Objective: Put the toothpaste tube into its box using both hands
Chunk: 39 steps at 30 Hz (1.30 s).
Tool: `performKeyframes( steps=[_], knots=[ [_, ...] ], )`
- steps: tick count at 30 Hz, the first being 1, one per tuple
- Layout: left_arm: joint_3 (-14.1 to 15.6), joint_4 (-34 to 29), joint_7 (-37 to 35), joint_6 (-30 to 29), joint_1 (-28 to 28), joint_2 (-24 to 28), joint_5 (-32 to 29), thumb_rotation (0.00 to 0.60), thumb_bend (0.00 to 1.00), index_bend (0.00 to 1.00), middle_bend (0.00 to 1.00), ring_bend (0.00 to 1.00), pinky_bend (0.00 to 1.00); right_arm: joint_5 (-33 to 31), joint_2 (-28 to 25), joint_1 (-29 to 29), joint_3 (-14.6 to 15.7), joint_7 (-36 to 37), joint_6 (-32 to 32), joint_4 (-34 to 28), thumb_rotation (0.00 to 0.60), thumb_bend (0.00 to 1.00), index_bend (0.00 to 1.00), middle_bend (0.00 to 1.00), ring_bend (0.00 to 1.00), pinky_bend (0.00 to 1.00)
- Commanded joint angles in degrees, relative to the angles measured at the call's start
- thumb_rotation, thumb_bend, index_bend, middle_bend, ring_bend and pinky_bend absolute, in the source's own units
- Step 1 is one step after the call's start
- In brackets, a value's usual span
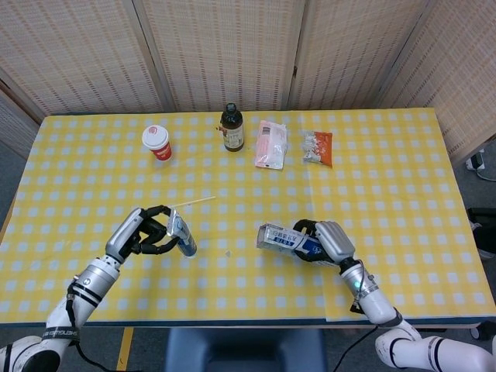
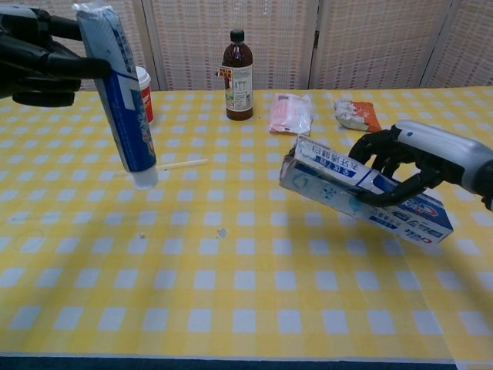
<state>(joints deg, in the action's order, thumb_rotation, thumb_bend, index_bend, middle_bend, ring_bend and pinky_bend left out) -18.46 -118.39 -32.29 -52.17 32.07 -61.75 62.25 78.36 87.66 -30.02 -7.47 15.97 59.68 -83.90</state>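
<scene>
My left hand grips a blue and white toothpaste tube near its crimped end. The tube hangs above the table, cap end down. Over at the right, my right hand holds the toothpaste box around its middle, lifted off the cloth. The box tilts with its open end raised and facing left toward the tube. A wide gap separates tube and box.
On the yellow checked table stand a red paper cup, a brown bottle, a pink packet and an orange snack bag along the far side. A thin stick lies near the left hand.
</scene>
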Motion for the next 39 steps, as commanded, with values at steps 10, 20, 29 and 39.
performKeyframes(
  steps=[10,20,29,39],
  knots=[
    [-7.4,-5.4,-0.2,-0.4,3.8,3.6,-10.6,0.600,0.57,1.00,1.00,1.00,1.00,3.8,5.7,-1.3,-3.1,11.1,4.0,3.3,0.600,0.32,0.52,0.46,0.50,0.46],
    [-11.2,-7.3,-0.4,-1.9,5.5,4.2,-14.8,0.600,0.57,1.00,1.00,1.00,1.00,3.1,11.4,-3.5,-3.7,13.6,2.5,6.3,0.600,0.32,0.52,0.46,0.49,0.46],
    [-11.9,-6.5,0.1,-1.2,6.7,4.0,-17.1,0.600,0.57,1.00,1.00,1.00,1.00,2.7,15.8,-5.8,-4.8,16.2,1.1,8.6,0.600,0.32,0.52,0.46,0.50,0.46],
    [-12.3,-7.4,1.9,-1.8,8.0,3.4,-18.8,0.600,0.57,1.00,1.00,1.00,1.00,2.2,20.1,-8.6,-6.7,19.0,-0.1,11.5,0.600,0.32,0.52,0.46,0.50,0.46]
  ],
)
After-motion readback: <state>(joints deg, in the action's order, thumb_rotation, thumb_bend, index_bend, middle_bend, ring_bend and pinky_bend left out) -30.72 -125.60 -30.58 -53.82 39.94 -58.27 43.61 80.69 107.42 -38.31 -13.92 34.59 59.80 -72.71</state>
